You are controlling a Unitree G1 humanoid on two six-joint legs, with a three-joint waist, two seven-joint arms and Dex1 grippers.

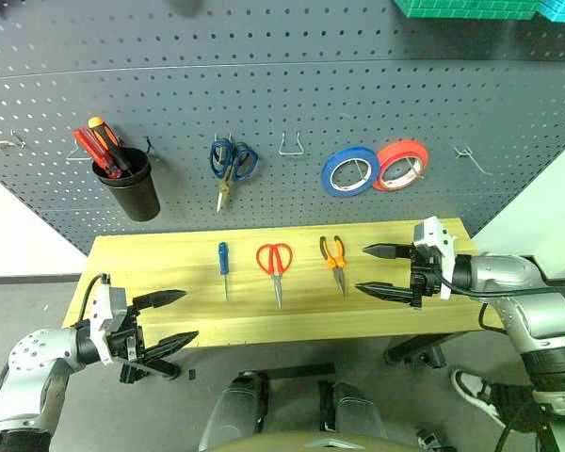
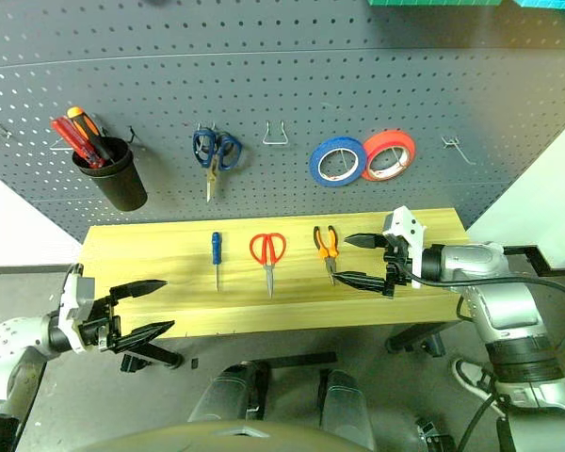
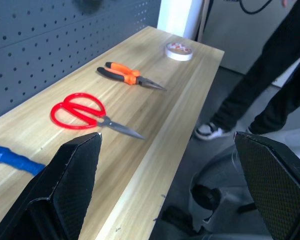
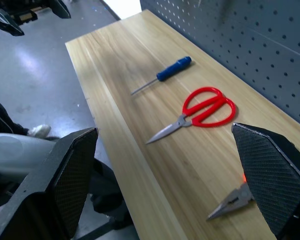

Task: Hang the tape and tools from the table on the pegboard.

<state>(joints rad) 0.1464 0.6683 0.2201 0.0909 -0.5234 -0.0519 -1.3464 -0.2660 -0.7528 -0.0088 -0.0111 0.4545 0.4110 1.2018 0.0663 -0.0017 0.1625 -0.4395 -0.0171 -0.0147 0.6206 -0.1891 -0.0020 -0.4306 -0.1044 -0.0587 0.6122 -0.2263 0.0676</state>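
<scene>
I see the screwdriver [image 1: 224,267], scissors [image 1: 276,267] and pliers [image 1: 334,261] side by side on the table [image 1: 169,254], long axes running front to back, handles toward the pegboard [image 1: 292,94], tips toward me. The tape [image 3: 179,50] lies flat near the table's right end. Left gripper [image 1: 169,320] and right gripper [image 1: 383,270] both gape, empty.

Bright even light, soft shadows, sharp focus
</scene>
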